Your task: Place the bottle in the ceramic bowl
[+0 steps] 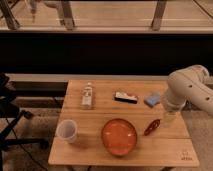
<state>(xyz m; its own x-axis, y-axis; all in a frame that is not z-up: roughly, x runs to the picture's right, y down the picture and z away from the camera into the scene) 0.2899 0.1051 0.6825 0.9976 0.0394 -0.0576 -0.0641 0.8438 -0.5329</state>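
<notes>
The gripper (pixel 169 119) is seen at the right of the frame, pointed down over the right edge of the wooden table (pixel 165 150); whether it is open or closed cannot be told, and nothing is seen to be held in it. It is carried by a white arm (pixel 192 87) that enters from the right edge of the frame. Just left of the gripper, a small red elongated object (pixel 152 126) is laid on the table, and above that, towards the table's far edge, a blue pad (pixel 152 100) is found. The ceramic bowl (pixel 120 136), orange-red and glossy inside, is set at the lower middle of the table, with nothing in it. A dark flat packet with white and red markings (pixel 126 97) is placed above the bowl, near the far edge. The bottle (pixel 87 96) is located at the upper left of the table, well apart from both the bowl and the gripper. A translucent white cup (pixel 67 131) is stood at the lower left of the table, left of the bowl. A dark chair (pixel 10 107) is partly shown at the left edge of the frame.
</notes>
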